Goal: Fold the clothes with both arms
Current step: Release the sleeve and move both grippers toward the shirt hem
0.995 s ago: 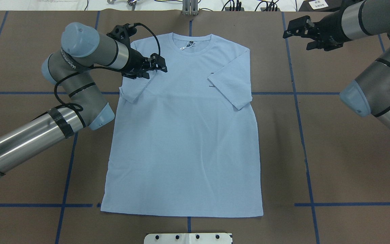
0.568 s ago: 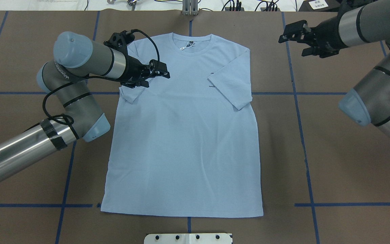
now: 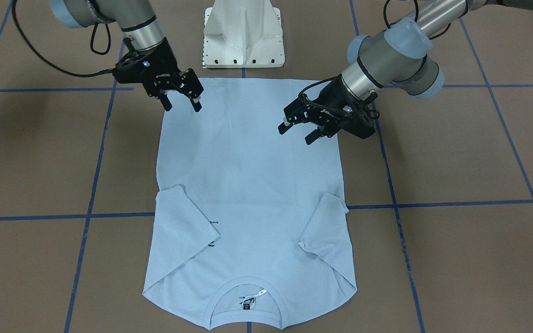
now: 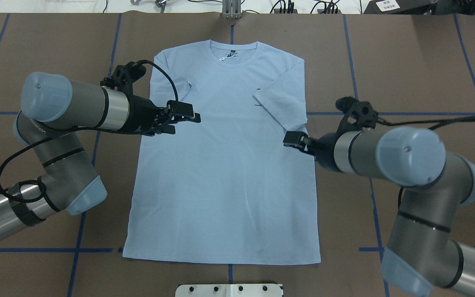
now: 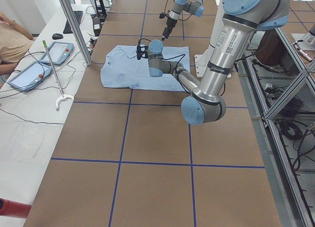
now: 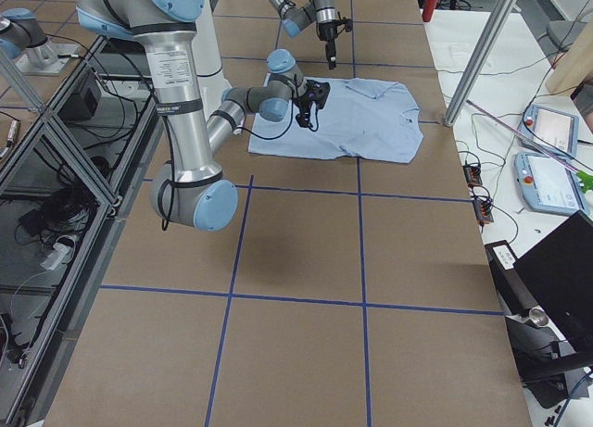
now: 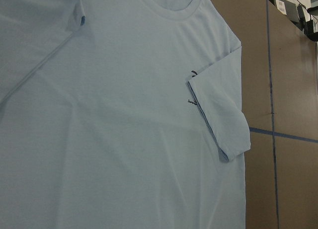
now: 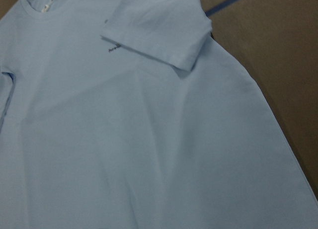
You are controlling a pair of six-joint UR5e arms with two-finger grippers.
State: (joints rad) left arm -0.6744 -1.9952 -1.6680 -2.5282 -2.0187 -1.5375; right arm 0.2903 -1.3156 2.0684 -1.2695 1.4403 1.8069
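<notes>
The chest print (image 4: pixel 258 90) of the light blue T-shirt (image 4: pixel 225 173) lies almost wholly under the folded-in sleeve (image 4: pixel 281 105), and only dark slivers show along that sleeve's hem. The black neck label (image 4: pixel 232 52) inside the T-shirt's collar is too small to read. The left arm (image 4: pixel 76 107) covers the T-shirt's side edge by the other sleeve. Both wrist views cut the T-shirt off at their edges. Beyond the T-shirt's hem, the white pedestal base (image 4: pixel 229 290) is cut by the overhead view's bottom edge.
</notes>
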